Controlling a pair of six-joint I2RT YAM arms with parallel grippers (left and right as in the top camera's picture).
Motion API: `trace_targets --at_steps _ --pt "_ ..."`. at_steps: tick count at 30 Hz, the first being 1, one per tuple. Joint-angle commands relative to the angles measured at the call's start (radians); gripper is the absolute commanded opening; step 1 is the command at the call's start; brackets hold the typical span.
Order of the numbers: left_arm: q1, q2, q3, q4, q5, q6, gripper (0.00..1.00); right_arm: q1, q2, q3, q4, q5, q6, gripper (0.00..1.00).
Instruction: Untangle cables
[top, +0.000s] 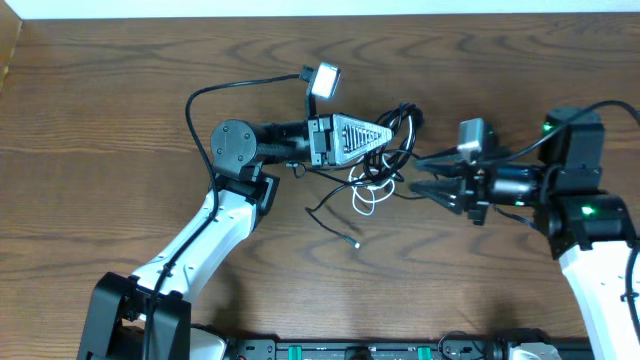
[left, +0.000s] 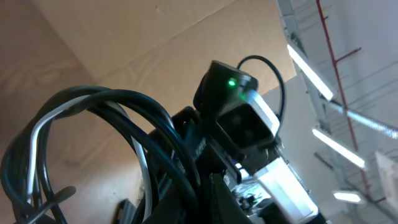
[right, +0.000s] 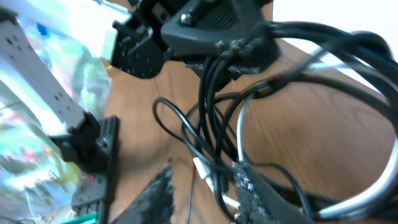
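Note:
The cables (top: 403, 128) are a bundle of black loops with a thin white cable (top: 366, 198) hanging below them. My left gripper (top: 386, 140) is shut on the bundle and holds it above the table. In the left wrist view, black loops (left: 124, 102) and a white strand (left: 45, 127) rise from the jaws (left: 205, 208). My right gripper (top: 420, 174) is open and points left, just right of the bundle. In the right wrist view its fingers (right: 205, 193) straddle black strands (right: 208, 93) and a white plug (right: 202, 169). The left gripper (right: 217, 34) shows above.
A loose black cable end (top: 352, 239) hangs in the air below the bundle. A thicker black wire (top: 215, 92) arcs over the left arm to its lit camera (top: 325, 80). A black rack (top: 400, 350) runs along the front edge.

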Motion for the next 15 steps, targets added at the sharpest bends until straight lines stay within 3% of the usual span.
trace_targets --at_steps 1,8,15 --pt "-0.002 -0.013 0.011 0.014 -0.027 -0.067 0.07 0.072 0.006 -0.002 0.042 0.125 -0.014 0.27" --pt "-0.002 -0.013 0.011 0.015 -0.031 -0.068 0.08 0.154 0.04 -0.002 0.166 0.342 0.14 0.25" --pt "-0.002 -0.013 0.011 0.09 -0.032 -0.109 0.08 0.157 0.087 -0.002 0.249 0.349 0.193 0.25"
